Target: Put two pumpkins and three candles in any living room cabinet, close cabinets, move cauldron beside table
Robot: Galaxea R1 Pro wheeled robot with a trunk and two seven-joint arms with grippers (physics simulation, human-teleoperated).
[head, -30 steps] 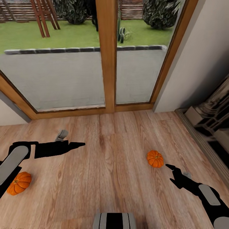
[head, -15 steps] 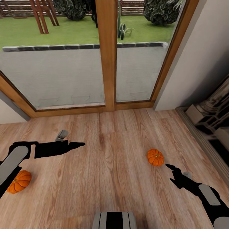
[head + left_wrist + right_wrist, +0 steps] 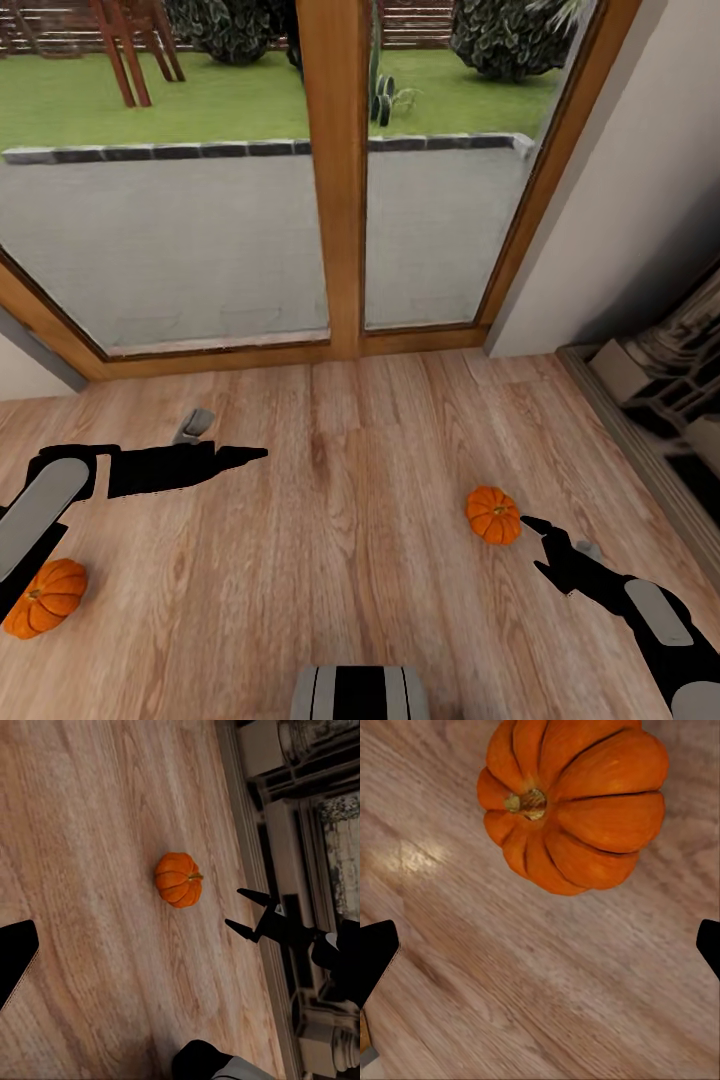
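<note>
Currently: right claw [image 3: 540, 535] spread wide, empty, just short of ribbed orange pumpkin [image 3: 493, 514] on wood-plank floor [image 3: 350, 560] | second ribbed orange pumpkin [image 3: 44, 598] lies by left arm, left claw [image 3: 255, 455] state unclear | nothing stowed yet; cabinet steps pending.

Matt wood-grain floor [image 3: 350, 560] (ribbed pumpkins [image 3: 577, 802])

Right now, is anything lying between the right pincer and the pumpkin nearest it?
Nothing visible does. The right pincer sits open just short of the pumpkin, and the right wrist view shows bare wooden floor between its tips and the pumpkin.
</note>
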